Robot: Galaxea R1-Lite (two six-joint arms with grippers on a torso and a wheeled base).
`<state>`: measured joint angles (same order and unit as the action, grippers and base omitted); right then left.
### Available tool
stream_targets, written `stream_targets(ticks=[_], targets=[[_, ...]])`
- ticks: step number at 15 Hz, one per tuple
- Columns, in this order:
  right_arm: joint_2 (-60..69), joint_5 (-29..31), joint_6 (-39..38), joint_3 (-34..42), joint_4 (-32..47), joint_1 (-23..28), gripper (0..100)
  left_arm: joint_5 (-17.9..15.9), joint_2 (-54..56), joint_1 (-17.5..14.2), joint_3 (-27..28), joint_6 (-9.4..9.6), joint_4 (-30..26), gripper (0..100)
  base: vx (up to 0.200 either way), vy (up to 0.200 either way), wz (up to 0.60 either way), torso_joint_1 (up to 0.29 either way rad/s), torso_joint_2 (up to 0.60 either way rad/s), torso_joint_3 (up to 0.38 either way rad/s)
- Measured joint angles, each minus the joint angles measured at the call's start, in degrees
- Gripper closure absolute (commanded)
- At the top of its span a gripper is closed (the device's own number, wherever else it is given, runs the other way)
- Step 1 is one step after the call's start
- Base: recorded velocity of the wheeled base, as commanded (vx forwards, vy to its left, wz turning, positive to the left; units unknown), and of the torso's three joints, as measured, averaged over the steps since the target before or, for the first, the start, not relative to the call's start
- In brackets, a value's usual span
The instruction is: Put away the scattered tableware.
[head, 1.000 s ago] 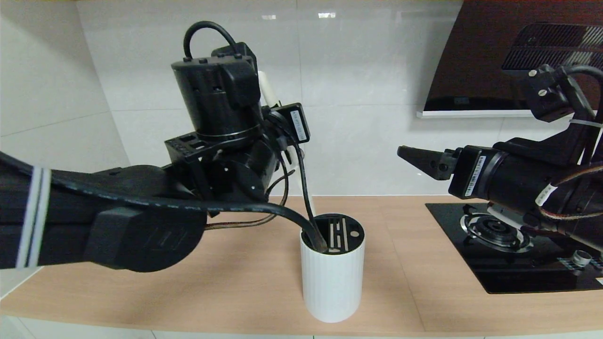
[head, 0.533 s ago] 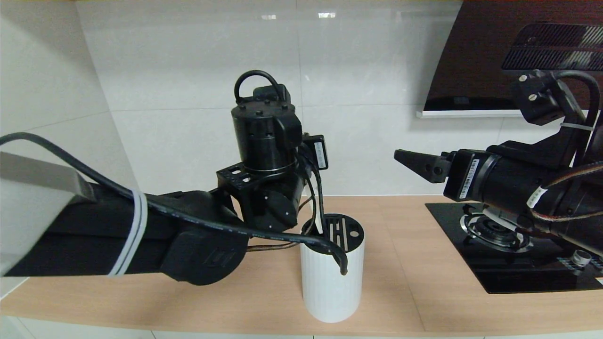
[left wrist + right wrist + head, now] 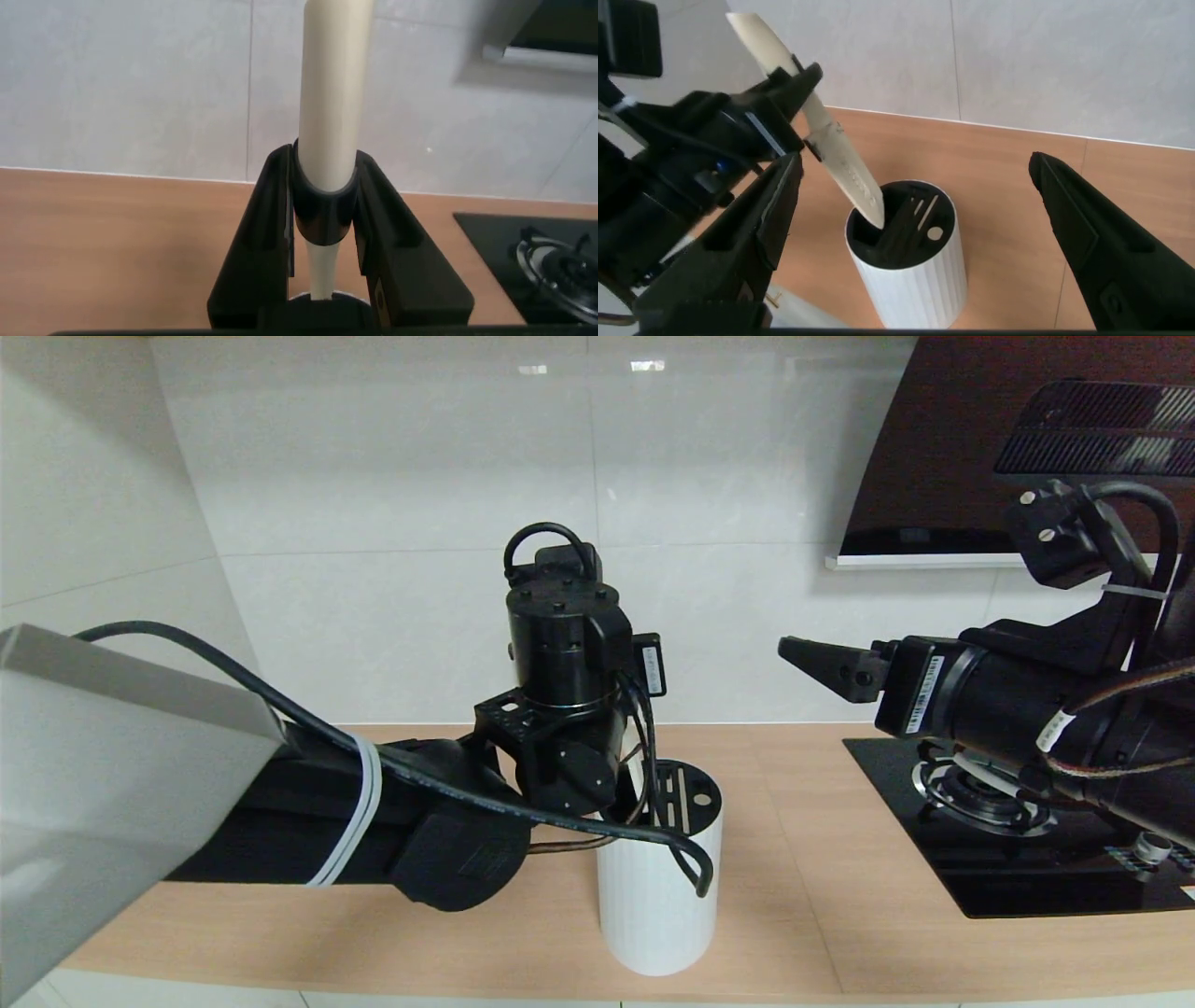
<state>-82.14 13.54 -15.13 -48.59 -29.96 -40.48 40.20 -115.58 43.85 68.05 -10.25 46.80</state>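
One knife (image 3: 837,161) (cream), one holder (image 3: 658,896), one hob (image 3: 1027,877)

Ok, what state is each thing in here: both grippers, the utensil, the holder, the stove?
white holder: upright on the counter.
cream utensil: gripped, tilted, lower end just above the white holder's wide opening.
left gripper: shut on the cream utensil.
right gripper: open, empty, apart from the white holder.
stove burner: no flame visible.
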Motion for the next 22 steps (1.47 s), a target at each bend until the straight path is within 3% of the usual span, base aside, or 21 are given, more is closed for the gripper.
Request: stream_targets(ticks=[22], targets=[[-0.55, 0.00, 0.02, 0.17, 0.02, 0.00, 0, -0.41, -8.16, 2.90, -5.49, -0.52, -0.16, 100, 0.000, 0.000, 0.00, 0.000, 0.00, 0.000]])
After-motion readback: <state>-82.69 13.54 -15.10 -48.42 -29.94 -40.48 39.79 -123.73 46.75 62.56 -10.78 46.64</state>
